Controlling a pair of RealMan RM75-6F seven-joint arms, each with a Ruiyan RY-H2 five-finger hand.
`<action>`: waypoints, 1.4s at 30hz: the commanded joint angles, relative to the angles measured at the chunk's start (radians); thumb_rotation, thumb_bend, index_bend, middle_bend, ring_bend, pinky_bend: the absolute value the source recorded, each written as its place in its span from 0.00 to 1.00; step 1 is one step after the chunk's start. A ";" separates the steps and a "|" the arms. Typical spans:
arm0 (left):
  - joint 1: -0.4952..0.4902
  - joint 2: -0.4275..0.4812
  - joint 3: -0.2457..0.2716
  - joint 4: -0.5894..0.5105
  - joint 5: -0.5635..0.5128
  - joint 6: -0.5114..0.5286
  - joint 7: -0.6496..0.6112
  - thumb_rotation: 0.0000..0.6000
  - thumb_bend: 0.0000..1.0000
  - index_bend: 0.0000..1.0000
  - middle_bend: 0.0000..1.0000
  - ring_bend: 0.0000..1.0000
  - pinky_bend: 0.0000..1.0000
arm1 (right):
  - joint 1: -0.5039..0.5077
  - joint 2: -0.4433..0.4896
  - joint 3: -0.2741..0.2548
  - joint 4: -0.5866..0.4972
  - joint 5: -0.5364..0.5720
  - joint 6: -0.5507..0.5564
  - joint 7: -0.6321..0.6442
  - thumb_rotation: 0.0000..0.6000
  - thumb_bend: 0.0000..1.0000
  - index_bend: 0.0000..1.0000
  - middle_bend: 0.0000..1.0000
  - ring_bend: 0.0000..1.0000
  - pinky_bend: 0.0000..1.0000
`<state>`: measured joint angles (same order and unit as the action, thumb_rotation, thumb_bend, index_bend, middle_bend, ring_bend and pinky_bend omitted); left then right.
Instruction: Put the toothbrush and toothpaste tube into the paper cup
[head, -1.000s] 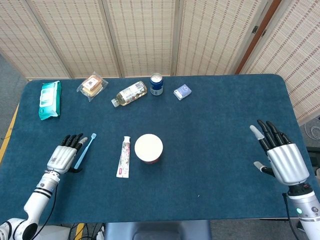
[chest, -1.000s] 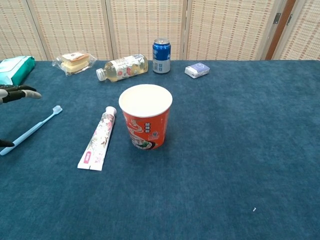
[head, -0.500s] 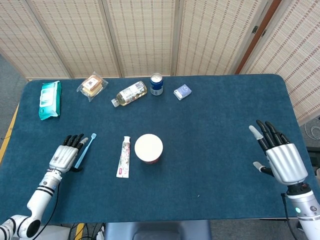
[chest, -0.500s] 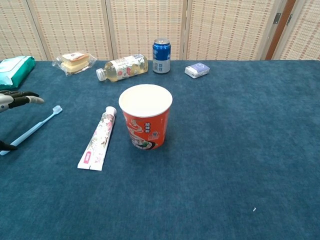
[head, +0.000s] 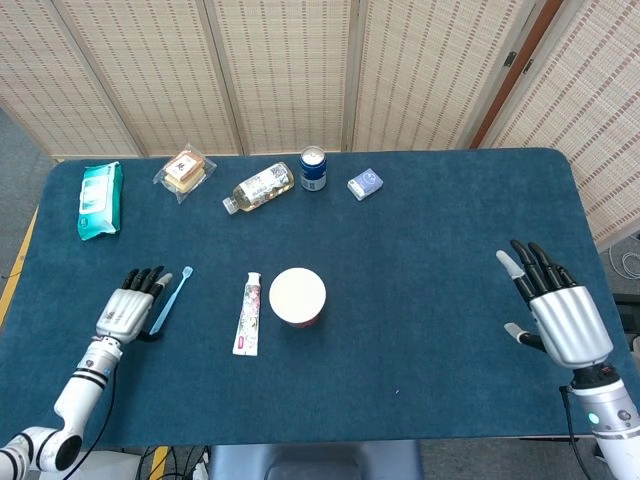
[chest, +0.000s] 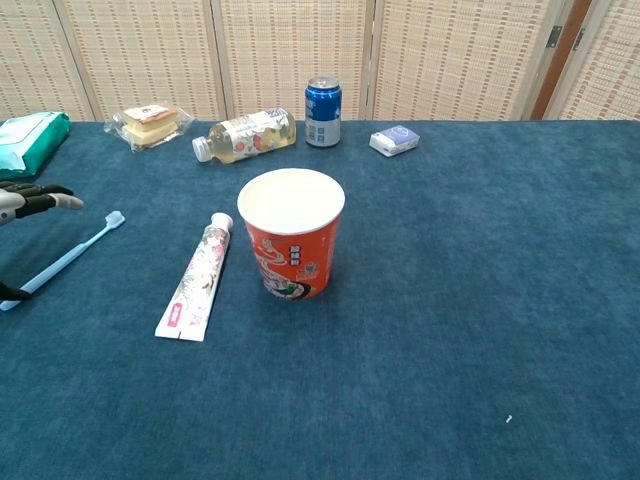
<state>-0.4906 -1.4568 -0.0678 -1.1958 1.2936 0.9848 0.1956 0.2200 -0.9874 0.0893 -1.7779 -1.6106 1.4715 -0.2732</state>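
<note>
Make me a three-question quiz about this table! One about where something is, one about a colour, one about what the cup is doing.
1. Where does the white toothpaste tube lie?
A. Inside the cup
B. On the cloth beside the cup, on the robot's left
C. By the drink can

2. What colour is the thin plastic toothbrush?
A. Light blue
B. Red
C. Black

3. How is the orange-red paper cup standing?
A. Tipped over
B. Upside down
C. Upright and empty

Answers:
1 B, the tube lies flat next to the cup.
2 A, it looks pale blue in both views.
3 C, its open mouth faces up with nothing inside.
</note>
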 joint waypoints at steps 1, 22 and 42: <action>-0.001 -0.004 -0.001 0.010 -0.004 -0.002 -0.004 1.00 0.00 0.00 0.00 0.00 0.00 | 0.000 -0.001 0.000 0.001 0.000 -0.002 0.000 1.00 0.00 0.00 0.00 0.00 0.30; 0.000 -0.008 0.010 0.000 0.007 0.004 -0.005 1.00 0.00 0.00 0.00 0.00 0.00 | 0.001 -0.013 0.001 0.009 -0.001 -0.016 0.006 1.00 0.00 0.00 0.00 0.00 0.30; -0.003 -0.030 -0.011 0.071 -0.019 0.014 0.017 1.00 0.00 0.00 0.00 0.00 0.00 | -0.002 -0.014 0.003 0.008 -0.006 -0.014 0.005 1.00 0.00 0.00 0.00 0.00 0.30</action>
<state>-0.4930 -1.4871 -0.0779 -1.1253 1.2758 0.9993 0.2114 0.2179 -1.0011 0.0921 -1.7698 -1.6169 1.4577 -0.2676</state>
